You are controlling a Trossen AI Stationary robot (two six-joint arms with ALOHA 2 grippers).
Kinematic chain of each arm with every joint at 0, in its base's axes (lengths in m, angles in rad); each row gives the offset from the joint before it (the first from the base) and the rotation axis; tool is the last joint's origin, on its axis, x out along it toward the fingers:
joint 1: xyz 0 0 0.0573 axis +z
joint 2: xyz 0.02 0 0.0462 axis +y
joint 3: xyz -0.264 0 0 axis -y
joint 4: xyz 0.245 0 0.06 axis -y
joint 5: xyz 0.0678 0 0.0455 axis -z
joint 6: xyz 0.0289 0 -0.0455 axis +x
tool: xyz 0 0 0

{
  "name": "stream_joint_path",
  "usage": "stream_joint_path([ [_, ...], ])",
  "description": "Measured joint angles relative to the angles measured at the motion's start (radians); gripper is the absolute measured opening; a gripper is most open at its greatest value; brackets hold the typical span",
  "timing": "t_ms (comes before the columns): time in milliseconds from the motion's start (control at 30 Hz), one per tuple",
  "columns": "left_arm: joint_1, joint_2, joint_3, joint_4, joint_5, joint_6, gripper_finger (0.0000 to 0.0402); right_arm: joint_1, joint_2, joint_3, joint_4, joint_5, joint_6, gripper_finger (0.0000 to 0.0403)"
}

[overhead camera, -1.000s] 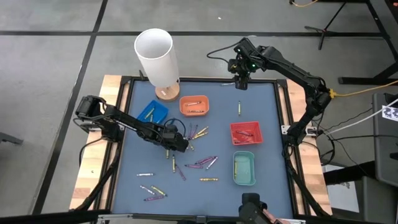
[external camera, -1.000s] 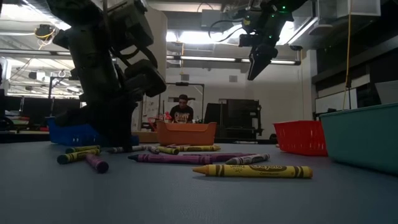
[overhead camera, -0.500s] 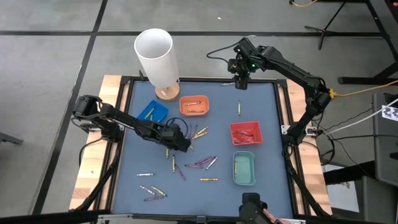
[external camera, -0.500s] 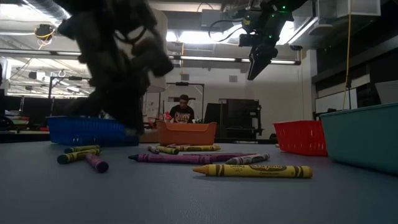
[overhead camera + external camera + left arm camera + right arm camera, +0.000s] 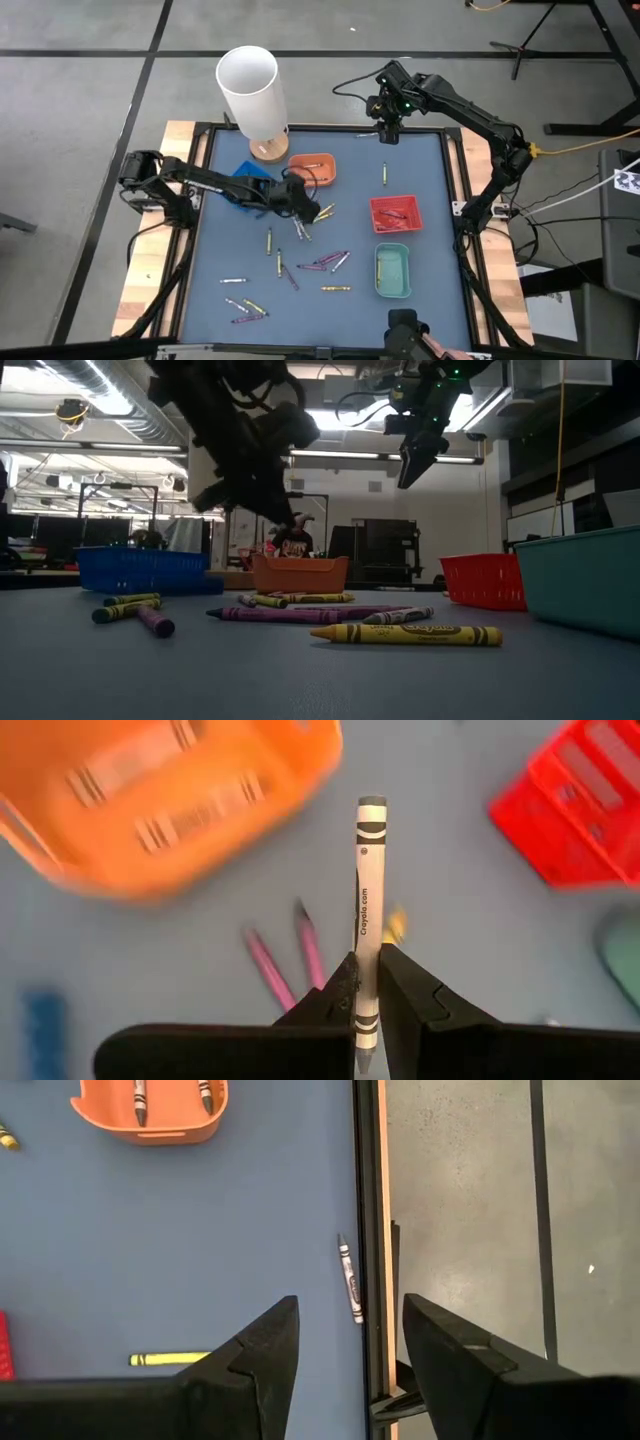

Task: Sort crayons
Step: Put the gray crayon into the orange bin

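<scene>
- The left gripper [image 5: 365, 982] pinches a white crayon [image 5: 368, 910] above the mat, just near of the orange tray [image 5: 312, 168]; it should clear the rim before releasing.
- A second ago it sat lower and farther left, among the loose crayons [image 5: 325, 262].
- The right gripper [image 5: 345, 1345] waits open at the far edge.

Grey concrete floor [image 5: 80, 110] crossed by dark seams surrounds the desk; long ceiling strip lights [image 5: 330, 455] glow beyond.
</scene>
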Motion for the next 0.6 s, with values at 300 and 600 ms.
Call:
stream_joint_path([
  [300,0.143,-0.001,0.003,0.116,-0.075,0.359,0.0009,-0.002,0.000,0.000,0.000,0.000,-0.015,0.0179],
  [600,0.215,-0.002,0.003,0.119,-0.074,0.533,0.0009,-0.035,0.000,0.000,-0.003,-0.017,-0.024,0.0179],
])
